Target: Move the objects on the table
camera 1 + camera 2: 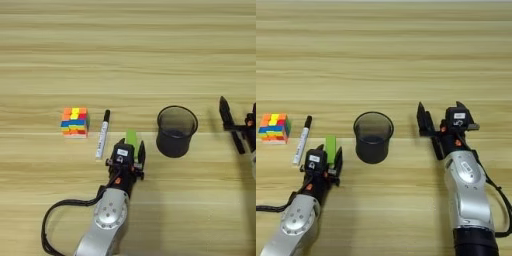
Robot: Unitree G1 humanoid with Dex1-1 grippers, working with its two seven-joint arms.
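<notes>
Left hand (131, 148) at green bar (131, 136), light-wood table (130, 60)

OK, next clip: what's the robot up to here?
The left gripper is at the flat green bar, fingers on either side of it, between the white marker and the black mesh cup. The right gripper waits open beside the cup. The puzzle cube sits untouched on the table.

Left arm is reached up from bottom edge, left gripper (330, 156) pointed away from robot, fingers parted with a gap between. Right arm is extended forward at right side, right gripper (442, 119) held level, fingers spread wide apart, nothing gripped.
</notes>
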